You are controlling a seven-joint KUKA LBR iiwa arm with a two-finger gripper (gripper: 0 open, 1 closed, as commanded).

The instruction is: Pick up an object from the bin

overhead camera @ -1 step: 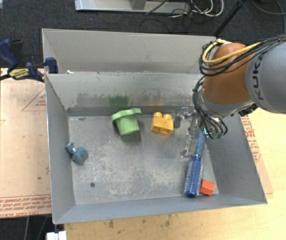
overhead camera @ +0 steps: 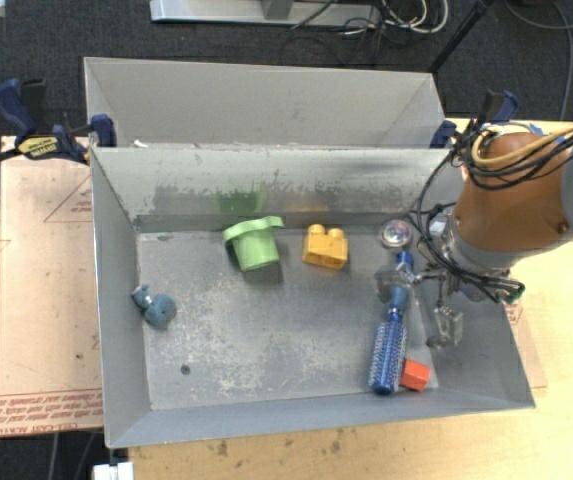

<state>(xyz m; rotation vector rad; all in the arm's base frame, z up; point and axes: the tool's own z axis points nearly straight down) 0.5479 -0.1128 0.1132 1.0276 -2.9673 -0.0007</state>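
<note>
The claw (overhead camera: 446, 326) hangs by the right wall of the bin (overhead camera: 266, 348), just beside the blue brush (overhead camera: 390, 343) and orange block (overhead camera: 416, 375). I cannot tell if it is open. It might bump the wall or push the brush away.

- Green flanged cup (overhead camera: 254, 244): lies on its side near the rear wall of the bin (overhead camera: 266, 103), left of centre, with the flange toward that wall.
- Yellow two-stud brick (overhead camera: 325, 247): just right of the cup and not touching it.
- Small shiny round item (overhead camera: 396, 234): right of the brick, close to the rear wall. Its kind cannot be determined.
- Blue-grey lump (overhead camera: 155, 307): alone by the left wall, well apart from all other items.
- Outside the bin, on dark carpet (overhead camera: 46, 28): a grey metal bar (overhead camera: 256, 8) lies crosswise behind the rear wall, with a bundle of cables (overhead camera: 406, 3) at its right end.
</note>
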